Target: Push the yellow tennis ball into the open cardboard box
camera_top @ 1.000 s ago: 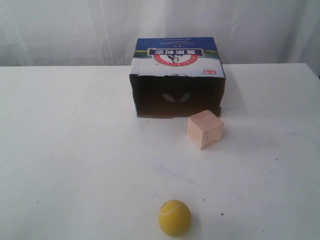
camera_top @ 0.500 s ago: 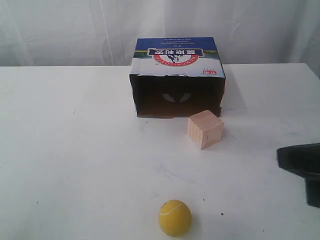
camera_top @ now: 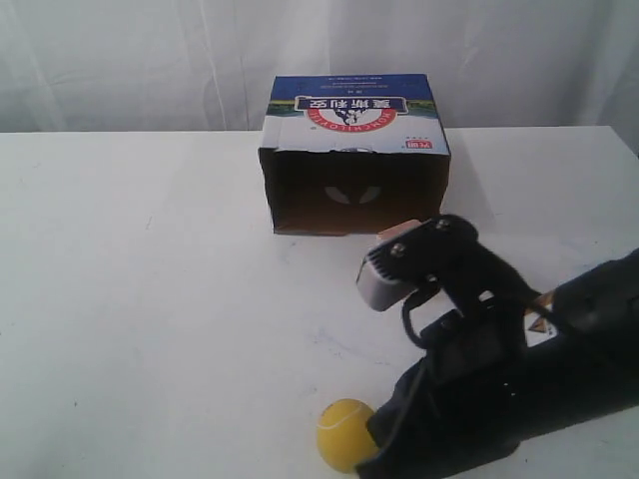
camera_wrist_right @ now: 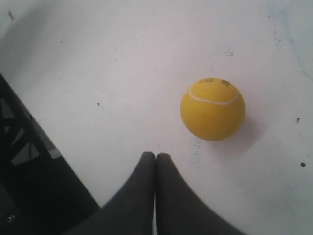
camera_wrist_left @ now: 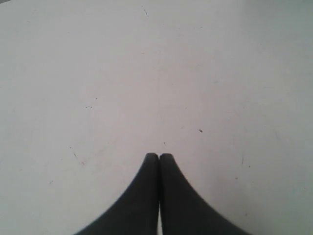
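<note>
The yellow tennis ball (camera_top: 342,434) sat on the white tabletop (camera_top: 150,299) right at the near edge of the exterior view. It was well apart from the open cardboard box (camera_top: 354,165), which stood toward the far side with its dark opening facing the ball. The box had a blue-and-white printed top with a red emblem, plus a ragged torn edge along the opening.

The right arm (camera_top: 499,389) reached in from the right, and its black bulk covered the ball's right side in that view, so only the left part showed. In the right wrist view you could see the ball's pale seam curving across its surface. The right gripper (camera_wrist_right: 156,155) had both fingers pressed tight together with nothing between them. Its tips were near the ball but not touching, with a strip of bare tabletop between.

Between the arm and the box, just a sliver of the pale wooden cube (camera_top: 399,231) peeked out above a grey block (camera_top: 377,279) on the arm.

The left gripper (camera_wrist_left: 159,155) was squeezed closed on nothing too, over bare tabletop with a few tiny dark specks. A white curtain (camera_top: 150,60) hung behind it all.
</note>
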Robot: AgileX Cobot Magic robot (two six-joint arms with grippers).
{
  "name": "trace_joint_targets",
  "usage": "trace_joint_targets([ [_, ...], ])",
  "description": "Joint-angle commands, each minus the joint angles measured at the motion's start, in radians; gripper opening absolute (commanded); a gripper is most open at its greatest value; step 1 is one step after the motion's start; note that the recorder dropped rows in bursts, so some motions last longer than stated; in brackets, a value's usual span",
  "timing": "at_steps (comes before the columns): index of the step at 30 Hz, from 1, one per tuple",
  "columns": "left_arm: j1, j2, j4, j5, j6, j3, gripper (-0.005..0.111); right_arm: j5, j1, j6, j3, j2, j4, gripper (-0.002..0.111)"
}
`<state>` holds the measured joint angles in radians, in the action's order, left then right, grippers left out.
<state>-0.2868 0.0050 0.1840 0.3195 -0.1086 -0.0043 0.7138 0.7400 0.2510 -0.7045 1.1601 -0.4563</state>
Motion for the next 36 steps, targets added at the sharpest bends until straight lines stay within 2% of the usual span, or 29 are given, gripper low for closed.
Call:
trace_joint_targets([
  [1, -0.005, -0.005, 0.003, 0.010, 0.002, 0.004, 0.000, -0.070, 0.028, 0.014, -0.007, 0.077, 0.026, 0.000],
  [27, -0.005, -0.005, 0.003, 0.010, 0.002, 0.004, 0.000, -0.263, 0.028, 0.037, -0.012, 0.359, 0.092, 0.000],
  [36, -0.005, -0.005, 0.003, 0.010, 0.002, 0.004, 0.000, -0.282, 0.028, 0.041, -0.139, 0.371, 0.172, 0.000],
])
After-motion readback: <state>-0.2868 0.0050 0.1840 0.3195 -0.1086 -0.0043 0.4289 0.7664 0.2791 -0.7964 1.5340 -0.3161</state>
